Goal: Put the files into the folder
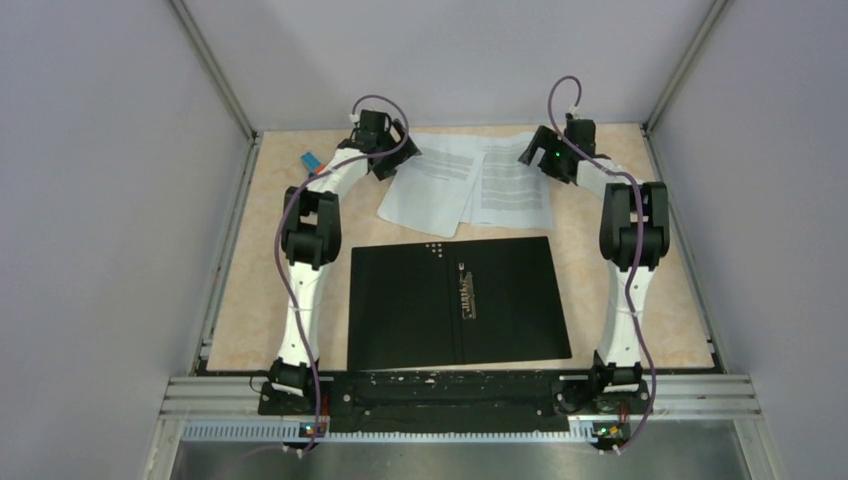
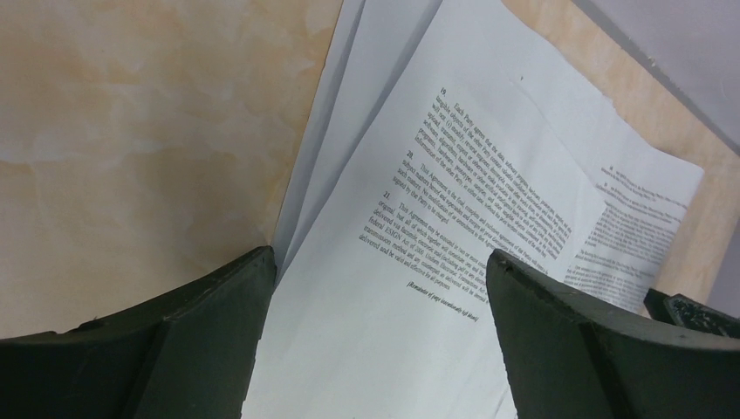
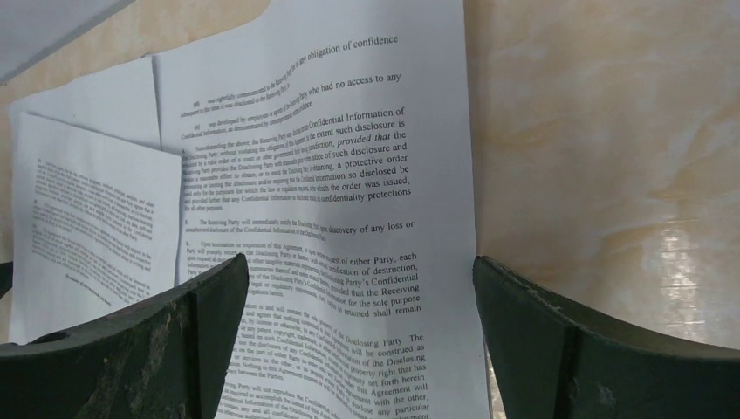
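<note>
Small blue-and-orange block [image 1: 311,160] on marbled beige table [image 1: 245,300], far-left corner.

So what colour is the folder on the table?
The folder looks black, lying open; the top view shows it best.

White pages, black folder, beige marbled counter.
The files [image 1: 465,180] are white with blocks of fine black print. The folder [image 1: 455,300] shows black, with a few white dots at one edge and pale marks down its middle. The counter [image 1: 260,300] is cream-beige with cloudy marbling. A small block [image 1: 311,160] is blue and orange. The arms [image 1: 300,310] are white and black, their cables [image 1: 378,97] purple.
</note>
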{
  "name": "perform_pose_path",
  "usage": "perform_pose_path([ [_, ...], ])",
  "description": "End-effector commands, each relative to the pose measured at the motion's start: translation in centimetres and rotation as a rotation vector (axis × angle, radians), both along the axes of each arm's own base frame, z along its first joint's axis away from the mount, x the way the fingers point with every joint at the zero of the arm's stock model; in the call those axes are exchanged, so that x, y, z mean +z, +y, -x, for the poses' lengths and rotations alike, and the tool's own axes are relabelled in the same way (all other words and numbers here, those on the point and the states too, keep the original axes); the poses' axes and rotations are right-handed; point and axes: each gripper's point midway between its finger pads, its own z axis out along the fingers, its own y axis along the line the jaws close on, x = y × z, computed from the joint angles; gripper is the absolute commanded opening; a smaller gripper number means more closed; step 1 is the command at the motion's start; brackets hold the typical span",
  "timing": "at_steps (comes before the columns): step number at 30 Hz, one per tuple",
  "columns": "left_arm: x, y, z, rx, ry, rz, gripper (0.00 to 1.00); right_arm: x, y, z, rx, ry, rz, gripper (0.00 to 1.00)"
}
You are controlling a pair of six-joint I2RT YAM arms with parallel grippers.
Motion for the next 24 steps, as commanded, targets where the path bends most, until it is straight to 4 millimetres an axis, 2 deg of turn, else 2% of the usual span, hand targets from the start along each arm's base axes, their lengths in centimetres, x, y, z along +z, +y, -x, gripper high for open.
perform_pose_path([
  [1,-0.1,0.4,1.2,0.077,0.045,-0.001,0.95,-3.2,2.8,2.9,0.047,0.128,-0.032,0.99],
  [6,0.3,2.1,1.8,0.133,0.056,-0.048,0.94,-2.9,2.9,3.3,0.053,0.128,-0.035,0.99],
  [12,-1.1,2.1,2.0,0.045,0.121,-0.060,0.84,-2.7,1.2,3.6,0.030,0.139,0.006,0.99],
  [17,-2.1,3.3,3.4,0.013,0.163,-0.154,0.82,-2.2,0.6,4.2,0.054,0.154,0.022,0.99],
  [24,-2.7,4.5,4.5,-0.011,0.189,-0.235,0.81,-1.4,-1.7,5.0,0.016,0.171,0.080,0.99],
])
